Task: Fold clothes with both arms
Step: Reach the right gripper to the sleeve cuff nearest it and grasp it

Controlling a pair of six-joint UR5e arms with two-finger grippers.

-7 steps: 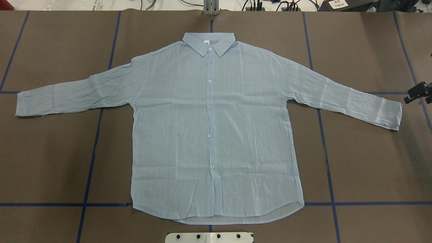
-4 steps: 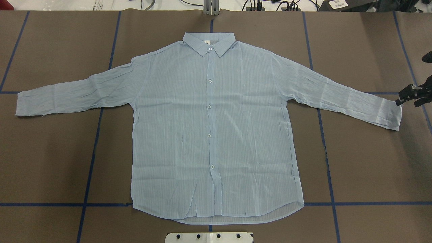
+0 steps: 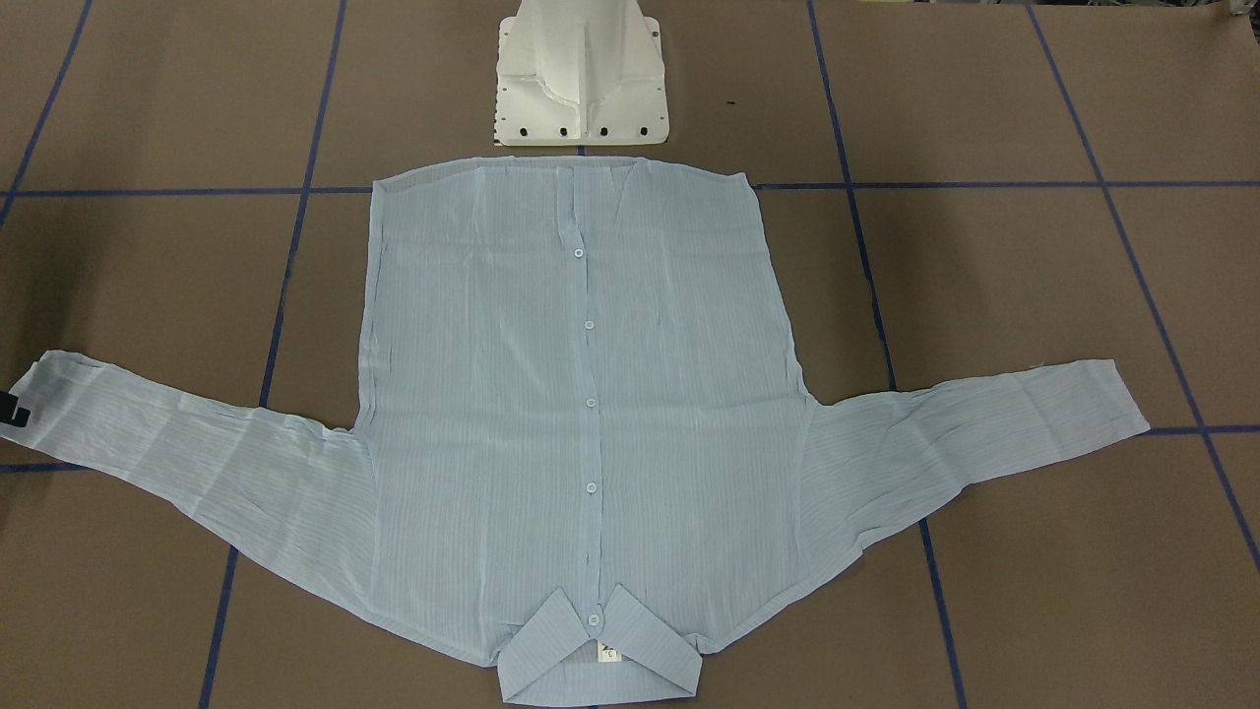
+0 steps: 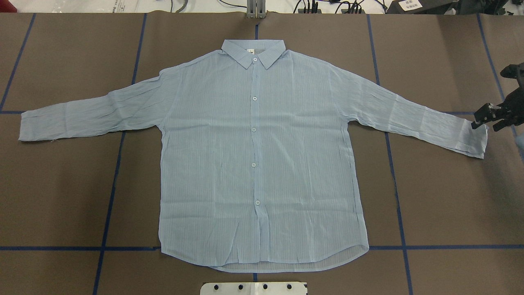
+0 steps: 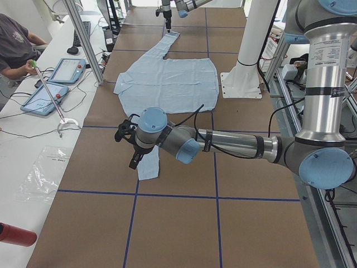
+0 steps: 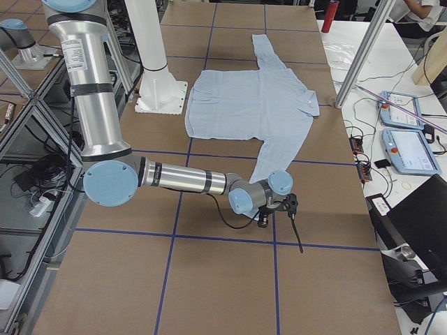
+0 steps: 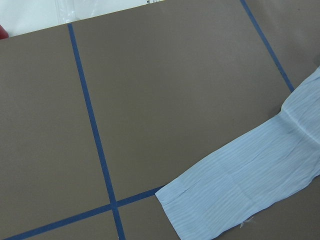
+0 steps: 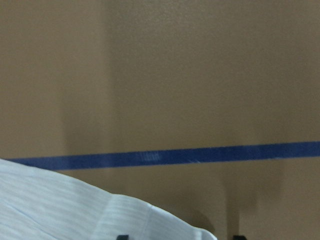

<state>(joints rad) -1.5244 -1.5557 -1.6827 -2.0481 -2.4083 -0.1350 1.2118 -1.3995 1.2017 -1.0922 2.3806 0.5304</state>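
**Shirt Lies Flat as Right Gripper Hangs Open at the Cuff**

Overhead: the light-blue shirt (image 4: 294, 164) lies buttoned and face up on the brown table (image 4: 61, 196), with its collar away from the robot and both sleeves spread outward. The right gripper (image 4: 486, 123) is at the end of the sleeve on that side, its fingers parted and holding nothing.

Front-facing: the shirt's (image 3: 492, 394) hem lies just short of the white pedestal (image 3: 581, 79). A black part of the right gripper shows at the cuff on the frame's left edge.

From the table's left end: the left arm (image 5: 223, 145) stretches high over the table. The left gripper (image 5: 131, 151) is over the end of the near sleeve, and it is wide open.

From the right end: the right arm (image 6: 181, 181) reaches to the near cuff.

Left wrist camera: a sleeve end lies flat beside blue tape lines (image 7: 95, 135).

Right wrist camera: two dark fingertips (image 8: 122, 237) stand apart at the bottom edge with the cuff's corner between them. Whether they touch the cloth cannot be told.
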